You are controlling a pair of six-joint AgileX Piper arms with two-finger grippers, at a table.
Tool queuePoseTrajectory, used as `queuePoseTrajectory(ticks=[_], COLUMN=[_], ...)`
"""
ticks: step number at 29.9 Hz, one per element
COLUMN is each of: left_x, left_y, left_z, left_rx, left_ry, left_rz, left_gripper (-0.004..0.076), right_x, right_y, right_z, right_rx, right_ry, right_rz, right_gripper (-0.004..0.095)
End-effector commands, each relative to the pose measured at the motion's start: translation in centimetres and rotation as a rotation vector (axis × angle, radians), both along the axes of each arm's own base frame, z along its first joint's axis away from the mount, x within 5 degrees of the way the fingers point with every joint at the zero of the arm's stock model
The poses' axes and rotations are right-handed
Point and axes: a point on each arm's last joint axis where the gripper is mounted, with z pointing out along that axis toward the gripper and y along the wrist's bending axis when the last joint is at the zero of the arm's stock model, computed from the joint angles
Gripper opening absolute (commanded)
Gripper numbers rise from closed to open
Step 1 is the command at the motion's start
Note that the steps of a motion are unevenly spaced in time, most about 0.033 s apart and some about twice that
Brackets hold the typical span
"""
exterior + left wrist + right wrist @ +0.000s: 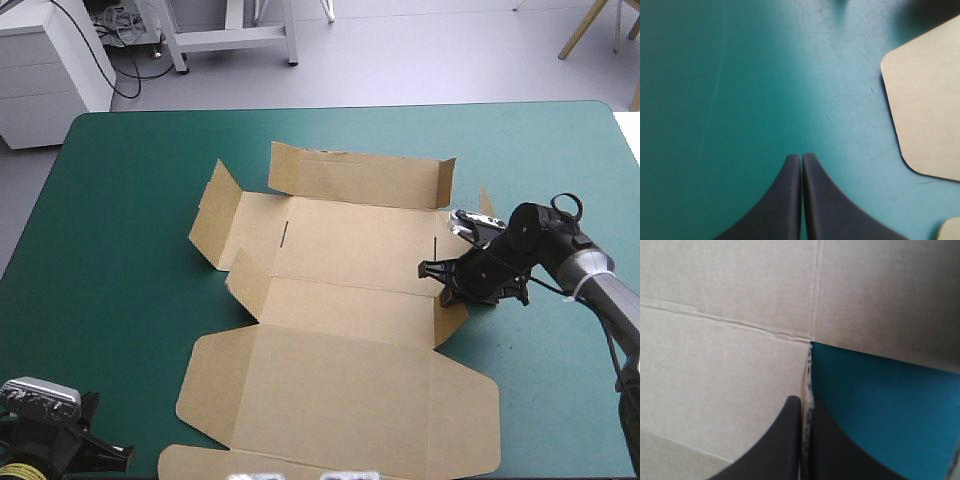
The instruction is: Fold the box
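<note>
Looking down from the high view, the brown cut-board box lies opened out across the middle of the teal-green counter. Most of its panels are flat, while the far wall and the left-hand flaps tilt up. At the box's right edge, the black fin-shaped right fingers are down on a small side flap, touching it. The black left fingers sit at the counter's near left corner, close to the box's nearest flap but clear of it.

Over to the left wrist view: the left fingers are pressed together into one pointed arch, with nothing between them and bare counter underneath. A rounded corner of the box lies flat ahead and off to one side, not touching them.

Now the right wrist view: the right fingers are all but closed, pinching a thin raised edge of the box. Creased brown panels fill the view ahead, and a wedge of counter shows beside the pinched flap.
</note>
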Motion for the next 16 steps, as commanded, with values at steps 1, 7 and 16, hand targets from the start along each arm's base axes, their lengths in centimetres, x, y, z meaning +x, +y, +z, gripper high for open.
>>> queuePoseTrajectory(ticks=[1,7,16], left_x=[0.4,0.4,0.4], left_y=[-0.1,-0.1,-0.1], left_z=[1.0,1.0,1.0], left_rx=[-0.017,-0.017,-0.017], left_ry=[-0.057,-0.057,-0.057], left_rz=[-0.001,-0.001,-0.001], left_gripper=[-0.0010,-0.0010,-0.0010], right_x=[0.8,2.4,8.5], right_y=[-0.4,-0.8,0.2], right_z=[2.5,4.9,4.9], right_rx=[-0.051,-0.161,-0.215], right_ry=[-0.141,-0.287,-0.385], right_rz=[0.045,0.183,0.387], right_gripper=[-0.0018,-0.0018,-0.0018])
